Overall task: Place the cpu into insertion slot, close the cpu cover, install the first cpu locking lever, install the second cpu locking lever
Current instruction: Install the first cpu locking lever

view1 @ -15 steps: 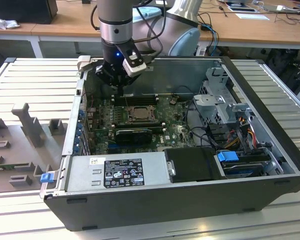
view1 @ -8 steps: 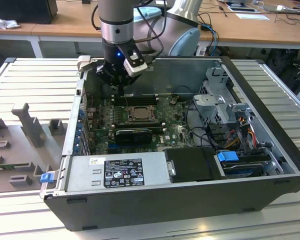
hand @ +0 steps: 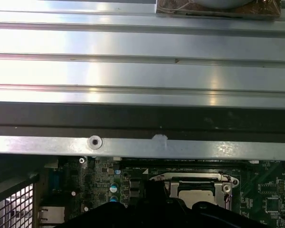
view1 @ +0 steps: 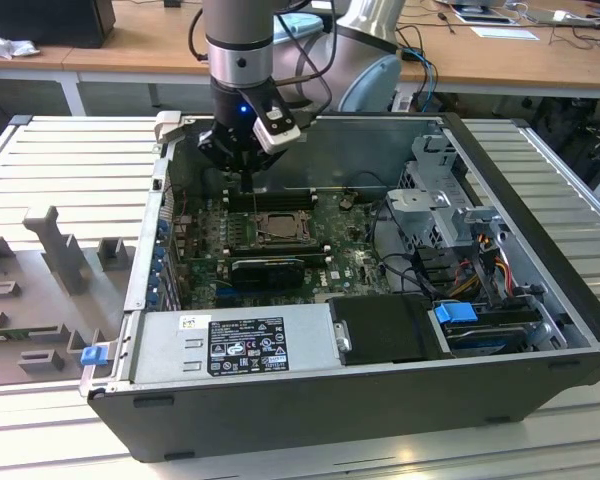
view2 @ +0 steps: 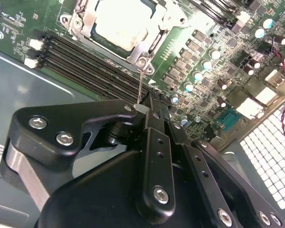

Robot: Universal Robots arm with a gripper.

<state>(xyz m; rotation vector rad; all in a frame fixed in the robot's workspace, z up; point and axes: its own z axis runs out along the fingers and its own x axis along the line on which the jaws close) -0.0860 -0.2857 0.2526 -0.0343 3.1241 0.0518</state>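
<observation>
Arm: the gripper (view1: 242, 160) hangs inside the open computer case (view1: 540, 300), above the far edge of the motherboard (view1: 355, 265), just beyond the socket area as the exterior view has it.

Fingers: in the second wrist view the gripper (view2: 143, 108) has its black fingers (view2: 154, 142) drawn close together, and a thin wire lever (view2: 140, 85) runs up from the socket corner to their tips (whether the tips truly pinch it or merely touch it, I cannot tell).

Cpu: the cpu (view2: 118, 23) sits down in the insertion slot (view2: 92, 35), pale metal top facing up; the first wrist view has it too (hand: 194, 190).

Cover: the cpu cover (view2: 142, 47) lies flat around the chip, its silver frame bordering the pale square on the visible sides, a screw at its near corner.

Slot in the exterior view: the insertion slot (view1: 277, 228) is mid-board, between the long black memory slots (view1: 270, 198) behind it and a black card (view1: 268, 268) in front.

Memory slots up close: long black memory slots (view2: 85, 61) run between the socket and the gripper in the second wrist view.

Case surroundings: a power supply (view1: 245, 345) fills the near edge, with a drive cage (view1: 445, 205) on the exterior view's right.

Table: ribbed metal table (view1: 70, 170) under everything (bright and striped in the first wrist view).
</observation>
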